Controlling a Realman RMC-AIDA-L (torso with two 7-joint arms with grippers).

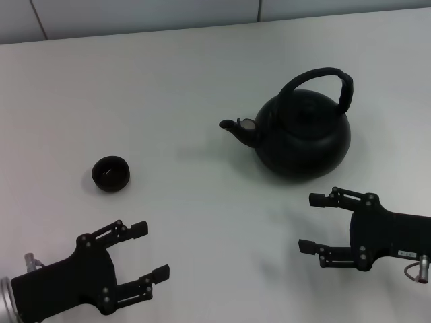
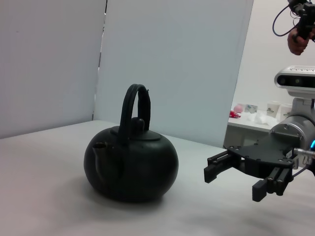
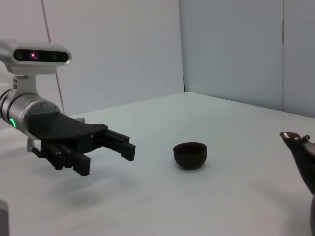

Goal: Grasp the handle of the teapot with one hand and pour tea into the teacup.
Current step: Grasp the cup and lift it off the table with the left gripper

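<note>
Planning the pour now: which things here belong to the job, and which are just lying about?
Job:
- teapot
- handle
- teacup
- right end effector, open, beside the teapot
- left end effector, open, near the teacup

Lying about:
- nothing else on the white table

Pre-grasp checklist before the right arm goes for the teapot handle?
1. Right gripper open, holding nothing: ok.
2. Handle standing upright over the teapot, nothing on it: ok.
3. Teacup upright on the table, apart from the pot: ok.
4. Spout points toward the cup's side: ok.
5. Left gripper open, near the cup, not touching it: ok.
6. Tea level in pot: cannot tell.
</note>
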